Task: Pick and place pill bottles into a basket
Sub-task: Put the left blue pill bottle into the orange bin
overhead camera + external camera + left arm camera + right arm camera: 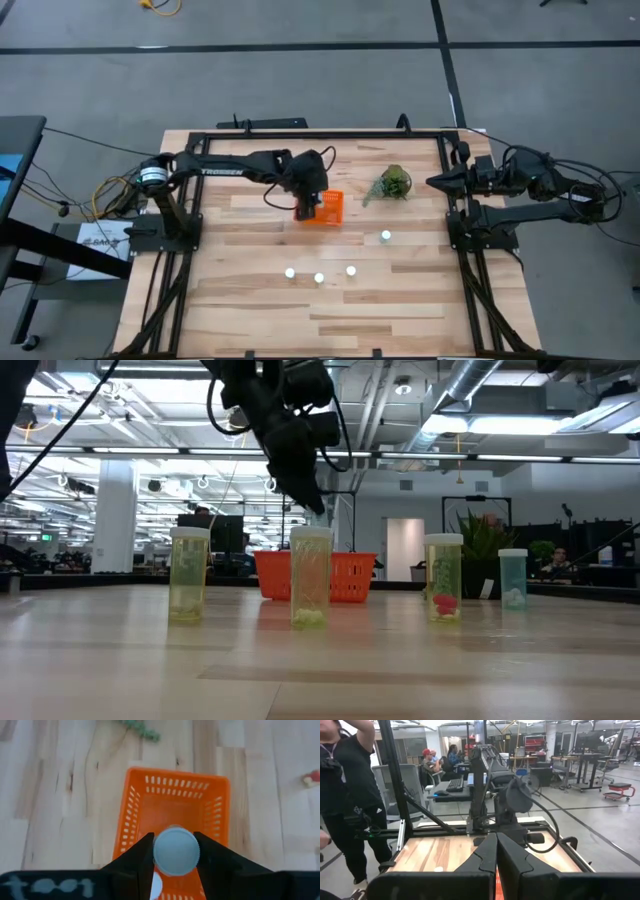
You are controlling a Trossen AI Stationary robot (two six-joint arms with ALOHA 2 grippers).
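High view: the left gripper [308,207] clamps a white-capped pill bottle [175,851] over the small orange plastic basket [333,211] at centre frame; bare wood surrounds it. The right gripper [437,181] rests closed at right edge.

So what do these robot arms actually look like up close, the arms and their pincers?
Both arms are dark, nearly black, built from jointed tube-like segments. The left arm carries white lettering along its side and has black cables looping near its wrist. The right arm also trails black cables. Each ends in two flat, wedge-shaped black fingers; the right gripper looks the same.
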